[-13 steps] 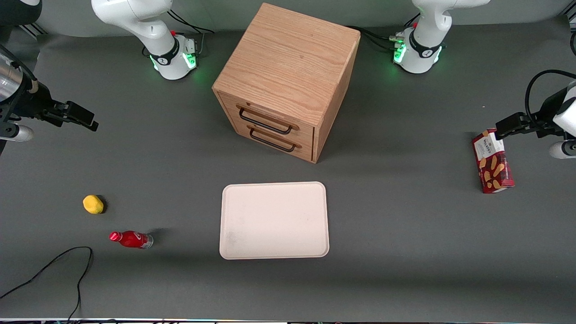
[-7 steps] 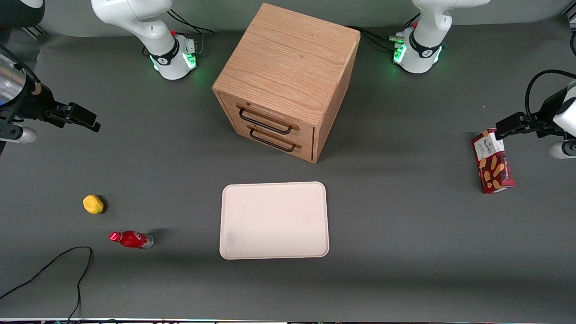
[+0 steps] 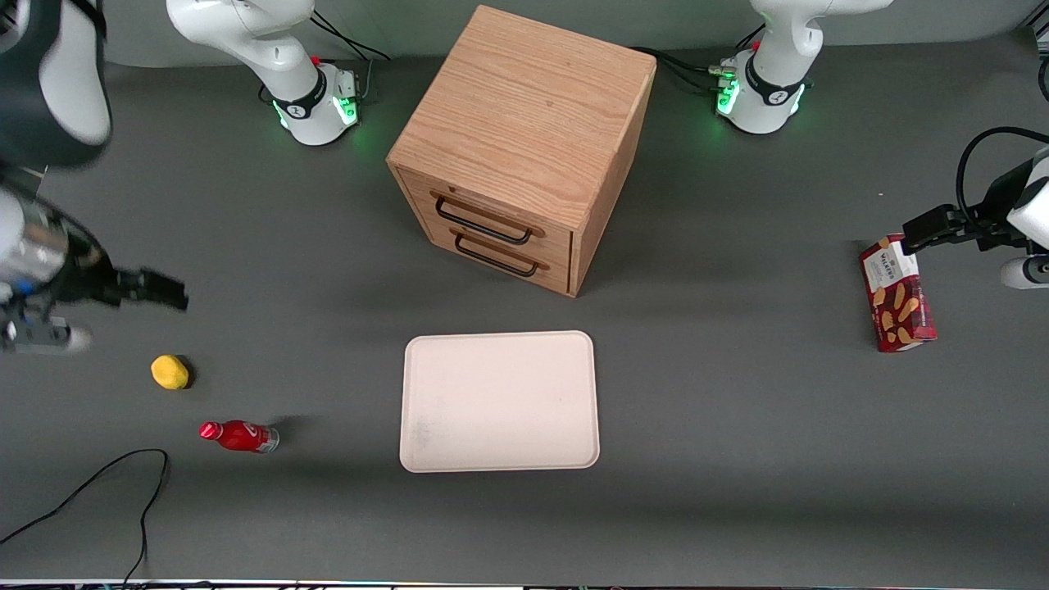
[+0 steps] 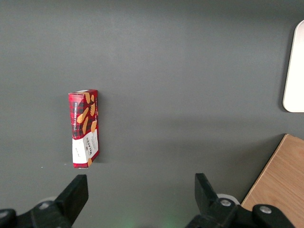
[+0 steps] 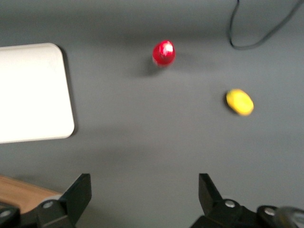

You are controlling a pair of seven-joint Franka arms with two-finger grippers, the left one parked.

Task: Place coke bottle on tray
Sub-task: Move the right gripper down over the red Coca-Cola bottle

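Front view: the tiny red coke bottle with a red cap and clear base (image 3: 238,436) stands on the dark grey table (image 3: 737,426), toward the working arm's end, well apart from the large cream-white rectangular tray with rounded corners (image 3: 499,401). A small yellow lump (image 3: 170,371) sits near the bottle, farther from the front camera. The black two-finger end effector (image 3: 164,291) hangs above the table, farther from the camera than the lump, holding nothing. A wooden two-drawer cabinet with black handles (image 3: 524,143) stands farther from the camera than the tray. A red biscuit box (image 3: 896,292) lies toward the parked arm's end.

Right wrist view: end effector (image 5: 145,194) spread wide, fingers (image 5: 78,192) apart and empty. Bottle (image 5: 163,52), lump (image 5: 239,102), tray corner (image 5: 33,90), and a black cable (image 5: 251,28) all visible on the table.

Left wrist view: biscuit box (image 4: 84,128) on the table; tray edge (image 4: 294,71) and cabinet corner (image 4: 278,180) visible.
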